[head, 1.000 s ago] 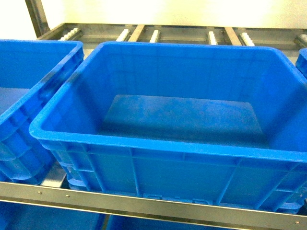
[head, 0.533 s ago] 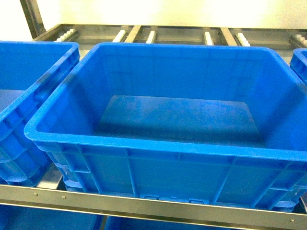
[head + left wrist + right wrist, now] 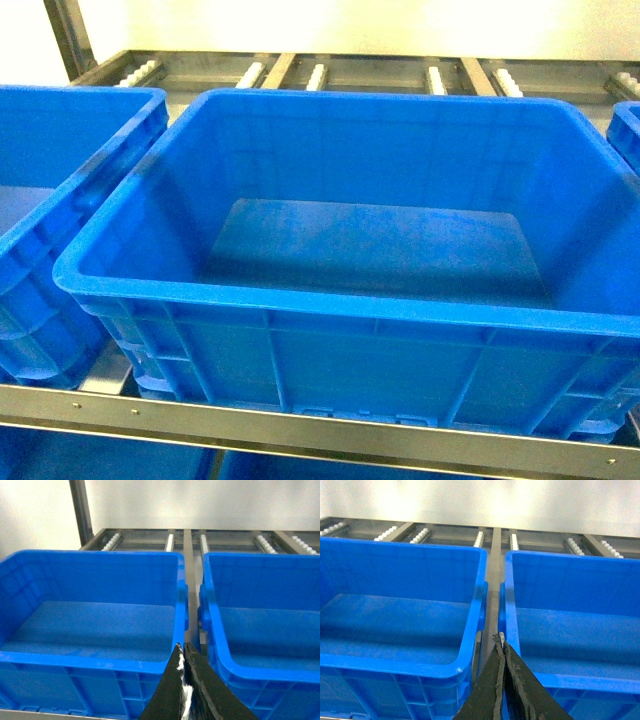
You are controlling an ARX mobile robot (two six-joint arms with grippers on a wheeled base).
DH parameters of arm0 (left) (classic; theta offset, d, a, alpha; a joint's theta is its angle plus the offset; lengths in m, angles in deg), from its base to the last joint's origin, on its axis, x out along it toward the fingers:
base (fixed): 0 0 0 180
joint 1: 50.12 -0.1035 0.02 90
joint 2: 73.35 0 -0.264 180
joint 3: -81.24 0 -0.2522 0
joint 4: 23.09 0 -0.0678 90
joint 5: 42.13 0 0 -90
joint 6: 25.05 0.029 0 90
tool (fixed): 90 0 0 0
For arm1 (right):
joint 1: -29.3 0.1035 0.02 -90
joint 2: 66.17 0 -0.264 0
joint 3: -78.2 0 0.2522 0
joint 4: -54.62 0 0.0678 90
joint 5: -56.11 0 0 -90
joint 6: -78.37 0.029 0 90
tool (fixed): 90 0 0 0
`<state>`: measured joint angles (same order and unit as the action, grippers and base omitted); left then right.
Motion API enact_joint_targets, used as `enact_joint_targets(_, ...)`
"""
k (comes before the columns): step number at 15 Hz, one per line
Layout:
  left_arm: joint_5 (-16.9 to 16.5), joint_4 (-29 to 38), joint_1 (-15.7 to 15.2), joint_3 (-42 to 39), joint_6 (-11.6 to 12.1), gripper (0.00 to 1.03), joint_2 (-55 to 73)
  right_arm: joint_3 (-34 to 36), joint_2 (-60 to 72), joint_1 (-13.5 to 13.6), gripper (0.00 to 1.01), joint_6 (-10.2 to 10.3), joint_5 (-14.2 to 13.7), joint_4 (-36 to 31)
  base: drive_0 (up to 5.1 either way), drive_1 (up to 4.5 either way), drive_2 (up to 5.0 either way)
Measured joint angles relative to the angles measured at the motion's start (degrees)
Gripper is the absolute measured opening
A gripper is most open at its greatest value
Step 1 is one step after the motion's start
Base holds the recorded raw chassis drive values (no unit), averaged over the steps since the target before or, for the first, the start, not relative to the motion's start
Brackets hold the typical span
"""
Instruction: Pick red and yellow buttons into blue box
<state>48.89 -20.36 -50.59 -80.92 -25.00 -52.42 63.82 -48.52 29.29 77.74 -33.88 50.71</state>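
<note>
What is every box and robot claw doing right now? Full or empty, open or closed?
blue box: upright on the rack, nothing inside.
left neighbour crate: upright, visible part of floor bare.
right neighbour crate: upright, nothing seen inside.
left gripper: closed, holding nothing.
right gripper: closed, holding nothing.

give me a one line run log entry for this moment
blue box: empty, on rack | buttons: not in view | left gripper: shut, holds nothing | right gripper: shut, holds nothing

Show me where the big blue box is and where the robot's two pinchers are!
blue box [image 3: 330,312]: head view, front rim.
left gripper [image 3: 183,652]: left wrist view, fingertips pressed together.
right gripper [image 3: 501,642]: right wrist view, fingertips pressed together.
</note>
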Motion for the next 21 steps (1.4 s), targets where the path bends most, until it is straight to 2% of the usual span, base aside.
enact_joint_targets(1, -0.92, -0.46, 0.35, -0.37, 0.00, 0.02, -1.07, 0.00, -1.49, 0.00, 0.02, 0.00, 0.09, 1.49, 0.0, 0.00, 0.0)
enact_joint_targets(8, -1.01, -3.74, 0.59, -3.28, -0.02, 0.02, -8.00, 0.00, -7.98, 0.00, 0.02, 0.00, 0.02, 7.98, 0.0, 0.00, 0.0)
enact_joint_targets(10, -0.98, -5.44, 0.59, -3.28, -0.02, 0.02, -10.14, -0.04, -16.66, 0.00, 0.02, 0.00, 0.02, 18.10, 0.0, 0.00, 0.0)
enact_joint_targets(11, -1.01, -6.47, 0.59, -3.28, -0.02, 0.02, -10.84, -0.24, -17.42, 0.00, 0.02, 0.00, 0.07, 16.83, 0.0, 0.00, 0.0)
enact_joint_targets(12, -0.92, -8.85, 0.59, -3.23, 0.00, 0.02, -12.59, -0.04, -17.44, 0.00, 0.02, 0.02, 0.04, 18.32, 0.0, 0.00, 0.0)
enact_joint_targets(13, -1.14, -16.83, 0.59, -3.23, -0.02, 0.02, -17.94, -0.04, -17.44, 0.00, 0.02, 0.02, 0.02, 18.03, 0.0, 0.00, 0.0)
enact_joint_targets(20, -1.01, -16.76, 0.59, -3.26, -0.04, 0.02, -20.35, -0.04, -17.42, 0.00, 0.02, 0.02, 0.02, 17.92, 0.0, 0.00, 0.0)
enact_joint_targets(21, -1.01, -16.76, 0.59, -3.26, -0.04, 0.05, -20.35, -0.04, -17.42, 0.00, 0.03, 0.00, 0.00, 17.92, 0.0, 0.00, 0.0)
